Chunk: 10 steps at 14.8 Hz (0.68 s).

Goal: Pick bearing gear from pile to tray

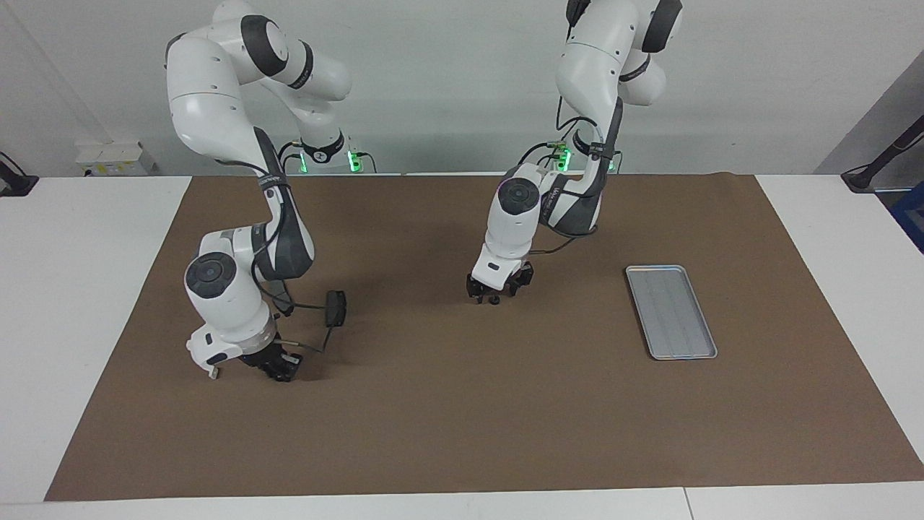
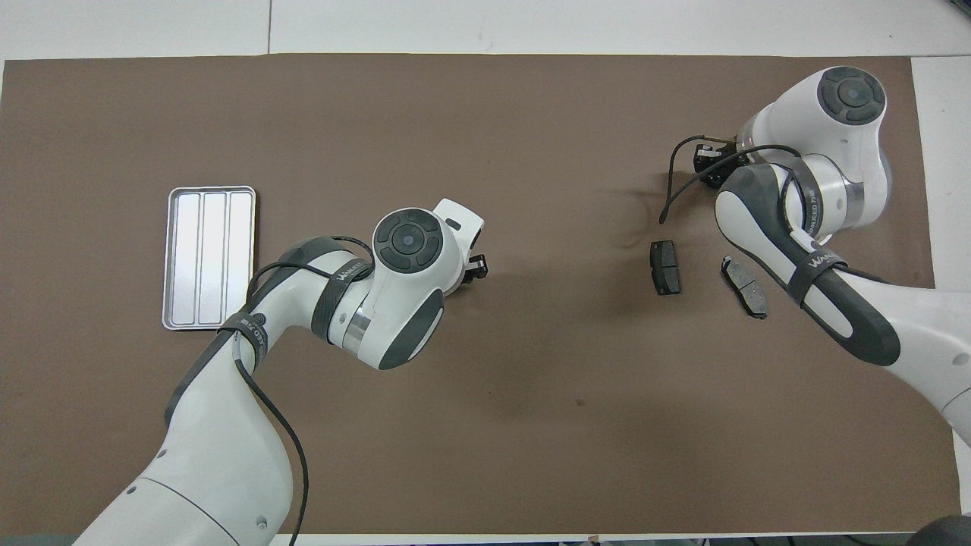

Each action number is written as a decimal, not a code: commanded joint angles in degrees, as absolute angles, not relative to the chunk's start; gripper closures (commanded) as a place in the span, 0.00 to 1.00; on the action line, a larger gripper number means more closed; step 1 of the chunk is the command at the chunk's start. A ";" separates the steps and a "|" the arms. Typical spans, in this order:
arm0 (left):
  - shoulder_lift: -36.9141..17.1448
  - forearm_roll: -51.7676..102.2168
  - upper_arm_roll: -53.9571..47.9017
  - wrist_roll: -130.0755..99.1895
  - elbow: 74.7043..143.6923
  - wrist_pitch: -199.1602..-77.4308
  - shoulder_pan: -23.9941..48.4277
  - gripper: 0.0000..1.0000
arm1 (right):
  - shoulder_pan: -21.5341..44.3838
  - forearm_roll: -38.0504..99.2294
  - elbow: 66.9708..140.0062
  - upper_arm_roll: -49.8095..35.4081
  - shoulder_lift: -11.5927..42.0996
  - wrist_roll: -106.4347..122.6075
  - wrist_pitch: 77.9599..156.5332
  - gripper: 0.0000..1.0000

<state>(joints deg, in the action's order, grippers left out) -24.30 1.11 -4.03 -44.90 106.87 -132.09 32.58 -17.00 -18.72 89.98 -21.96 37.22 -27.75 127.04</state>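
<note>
**Both grippers down at the mat; tray not yet loaded**

Step in hand, as I judge it: the pick. Both arms are low over small black pieces and nothing lies in the tray.

- Left gripper [image 1: 495, 292]: down at the brown mat [image 1: 462, 433] near the middle of the table, well apart from the tray. A tiny black round piece [image 1: 494, 299] sits at its fingertips, seemingly between them. The fingers look partly spread, but I cannot tell whether they have closed on the piece or merely straddle it.
- Right gripper [image 1: 278, 368]: low at the mat toward the right arm's end of the table, its dark tips close together. Whether a small part is pinched there I cannot tell; nothing separate shows under it.
- Brake pads: one [image 2: 665, 267] and a second [image 2: 744, 286] lie flat beside each other on the mat, nearer to the robots than the right gripper, both untouched.
- Tray [image 1: 671, 311]: silver-grey, ribbed bottom, flat on the mat toward the left arm's end of the table.

Next move, in my estimate: the left gripper must secure the round piece, lift clear of the mat and carry it over the tray. The piece is small and round, so a loose pinch may let it roll away.
</note>
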 commanded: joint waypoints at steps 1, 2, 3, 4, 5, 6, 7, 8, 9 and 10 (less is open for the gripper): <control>-24.26 1.85 -3.43 -44.82 108.19 -134.56 33.49 0.43 | -17.75 -20.04 90.27 -22.68 37.53 -27.07 126.05 1.00; -24.26 1.85 -3.43 -44.82 108.19 -134.47 33.49 0.62 | -17.58 -20.56 89.48 -22.85 37.01 -26.98 123.42 1.00; -24.26 1.85 -3.43 -44.74 108.11 -134.30 33.49 0.99 | -17.14 -20.74 87.73 -23.11 36.48 -26.63 119.74 1.00; -24.17 1.85 -3.43 -44.74 107.67 -133.43 33.40 1.00 | -16.96 -20.66 86.76 -23.46 35.26 -25.41 116.49 1.00; -24.17 1.85 -3.34 -44.74 107.23 -132.55 33.22 1.00 | -16.70 -20.31 86.66 -23.81 33.33 -24.53 114.28 1.00; -24.08 1.50 -3.08 -44.56 105.83 -129.67 32.79 1.00 | -16.35 -19.87 86.66 -24.95 31.48 -24.61 111.82 1.00; -23.82 1.32 -3.08 -43.95 103.47 -125.72 31.91 1.00 | -16.00 -19.52 86.14 -26.35 30.33 -25.04 109.10 1.00; -22.60 0.80 -2.99 -42.38 101.88 -121.51 29.73 1.00 | -15.74 -18.82 84.65 -27.50 29.54 -25.57 106.38 1.00; -18.59 0.62 -3.16 -37.58 101.69 -117.46 26.23 1.00 | -14.69 -18.03 82.99 -27.86 29.01 -26.62 103.39 1.00; -14.54 0.79 -3.25 -31.79 102.21 -113.94 23.23 1.00 | -13.11 -17.84 81.14 -27.95 28.74 -28.46 100.40 1.00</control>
<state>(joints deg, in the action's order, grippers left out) -22.49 0.98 -2.89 -40.26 102.02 -121.90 29.39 -15.00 -18.94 83.76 -27.45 29.66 -26.52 105.04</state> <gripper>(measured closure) 0.762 0.652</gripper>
